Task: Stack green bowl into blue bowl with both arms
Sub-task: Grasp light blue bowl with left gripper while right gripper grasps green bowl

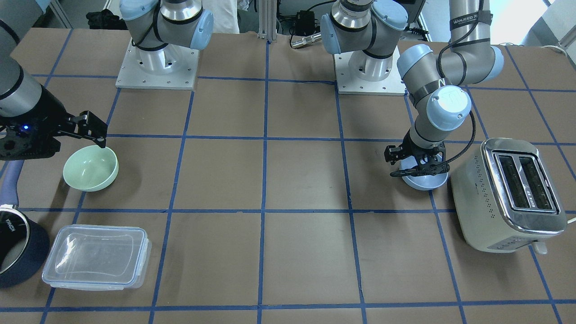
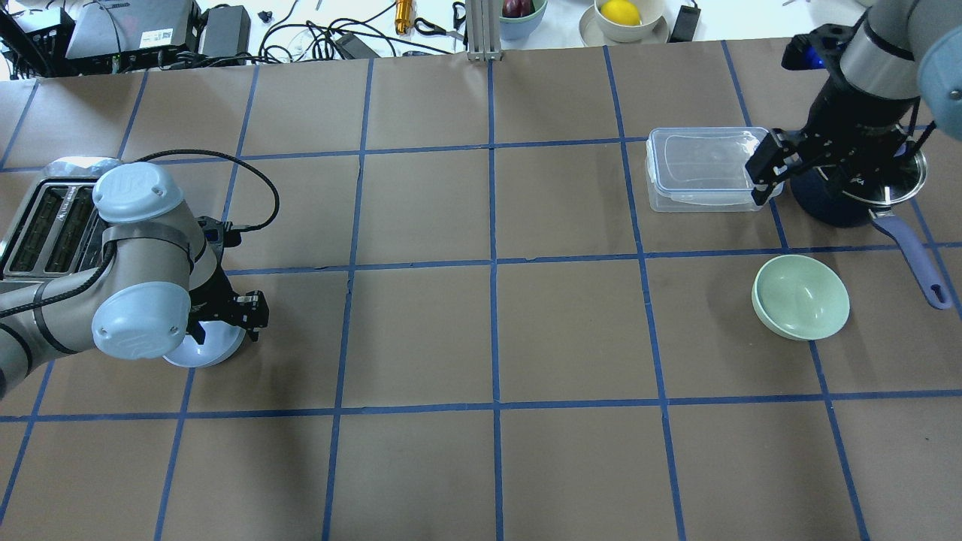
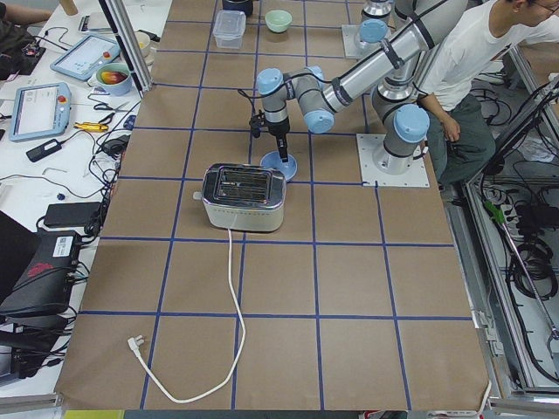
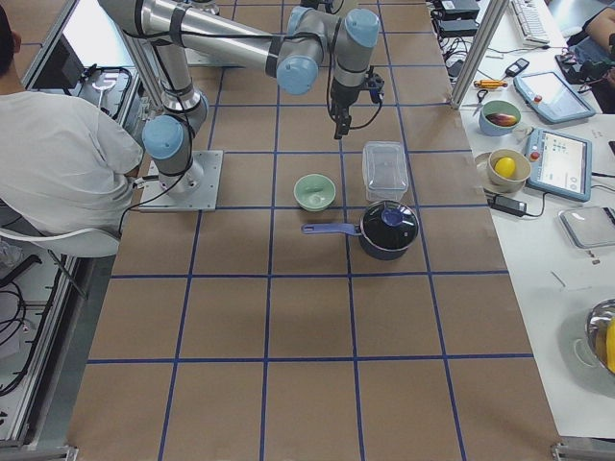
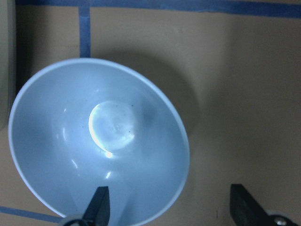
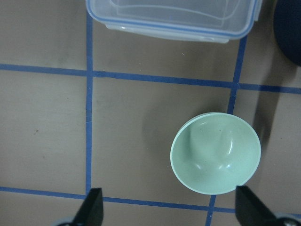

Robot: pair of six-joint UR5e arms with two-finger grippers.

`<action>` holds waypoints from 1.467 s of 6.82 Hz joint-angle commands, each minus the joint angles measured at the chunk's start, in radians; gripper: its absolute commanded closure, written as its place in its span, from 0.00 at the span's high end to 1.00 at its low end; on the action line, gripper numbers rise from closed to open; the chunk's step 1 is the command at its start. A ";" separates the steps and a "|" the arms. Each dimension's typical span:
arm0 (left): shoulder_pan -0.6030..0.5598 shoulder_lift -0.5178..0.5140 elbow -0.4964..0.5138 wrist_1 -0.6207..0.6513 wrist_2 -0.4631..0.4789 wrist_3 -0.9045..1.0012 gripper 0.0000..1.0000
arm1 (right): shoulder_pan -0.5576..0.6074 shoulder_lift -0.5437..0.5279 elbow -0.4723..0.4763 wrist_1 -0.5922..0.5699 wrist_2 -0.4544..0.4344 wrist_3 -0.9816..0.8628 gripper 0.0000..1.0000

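The pale mint-green bowl (image 1: 91, 168) sits upright on the table; it also shows in the overhead view (image 2: 801, 296) and the right wrist view (image 6: 215, 153). My right gripper (image 1: 96, 130) is open and empty, held above the table beside the green bowl (image 2: 766, 169). The pale blue bowl (image 1: 423, 181) sits next to the toaster. My left gripper (image 5: 169, 209) is open and low over the blue bowl (image 5: 99, 141). One finger is over the bowl's inside, the other outside its rim. The arm hides much of the blue bowl from overhead (image 2: 210, 347).
A cream toaster (image 1: 510, 193) stands close beside the blue bowl. A clear lidded plastic container (image 1: 96, 256) and a dark navy saucepan (image 1: 18, 252) with a long handle sit near the green bowl. Blue tape lines grid the brown table.
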 commanded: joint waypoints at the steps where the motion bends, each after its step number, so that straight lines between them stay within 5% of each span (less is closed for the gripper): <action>1: 0.000 -0.020 -0.002 0.031 -0.062 0.009 0.01 | -0.145 0.008 0.089 -0.056 0.005 -0.134 1.00; 4: -0.019 -0.011 0.013 0.071 -0.066 0.008 0.00 | -0.221 0.025 0.273 -0.362 0.011 -0.204 0.99; 7: -0.376 -0.071 0.207 0.067 -0.106 -0.384 0.00 | -0.288 0.147 0.284 -0.480 0.016 -0.205 0.96; 9: -0.556 -0.183 0.300 0.093 -0.229 -0.603 0.00 | -0.291 0.162 0.292 -0.484 0.016 -0.207 0.72; 10: -0.634 -0.226 0.372 0.126 -0.236 -0.713 0.00 | -0.291 0.166 0.301 -0.484 0.016 -0.207 0.48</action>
